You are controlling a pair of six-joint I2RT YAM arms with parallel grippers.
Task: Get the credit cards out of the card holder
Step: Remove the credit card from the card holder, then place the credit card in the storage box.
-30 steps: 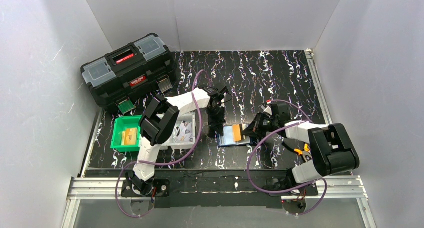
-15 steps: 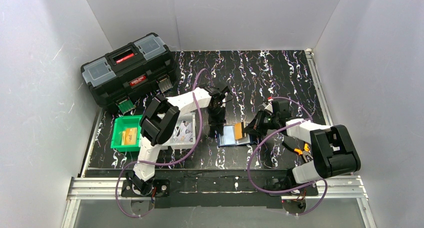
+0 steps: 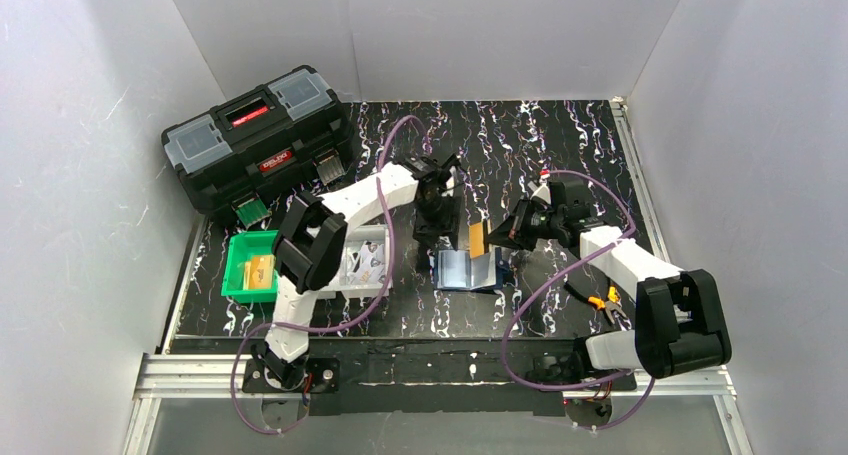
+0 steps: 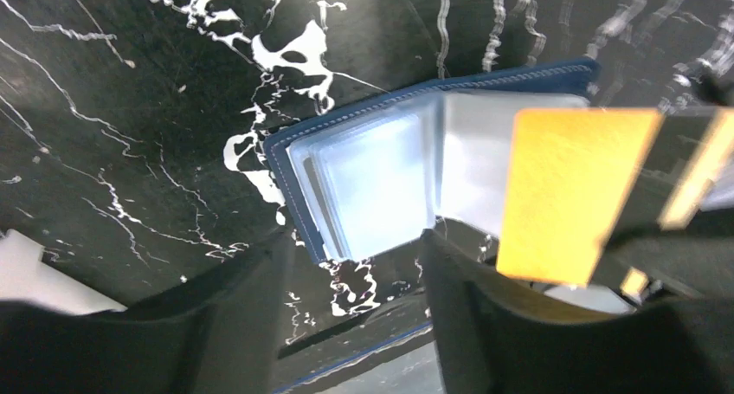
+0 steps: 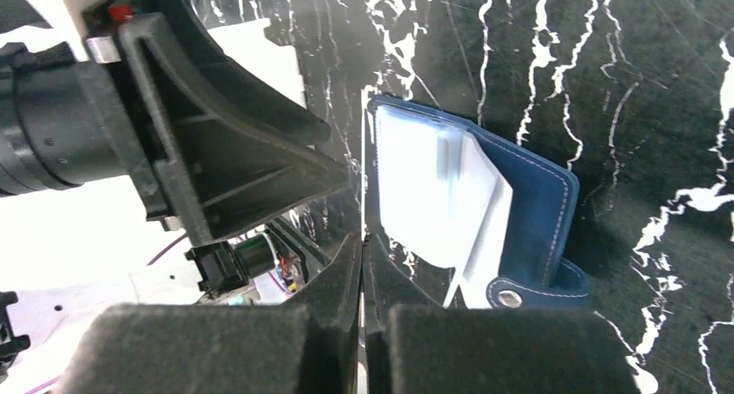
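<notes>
The navy card holder (image 3: 462, 272) lies spread open on the black marbled table, its pale clear pockets up. In the left wrist view the card holder (image 4: 381, 182) is below and in front of my left gripper (image 4: 355, 277), which hangs open above its near edge with nothing between the fingers (image 4: 247, 312). My right gripper (image 3: 494, 240) is shut on an orange credit card (image 3: 477, 239), held upright just above the holder's right half. That credit card (image 4: 576, 190) is clear of the pockets. In the right wrist view the right gripper (image 5: 362, 242) pinches it edge-on beside the card holder (image 5: 528, 195).
A black toolbox (image 3: 258, 135) stands at the back left. A green bin (image 3: 240, 275) holding an orange-tan card sits at the left, beside a white tray (image 3: 352, 285) with printed slips. Orange-handled pliers (image 3: 605, 303) lie by the right arm.
My left gripper has opened, let go of the holder and risen toward the back. My right gripper has drawn the orange card up and out of the pocket.
</notes>
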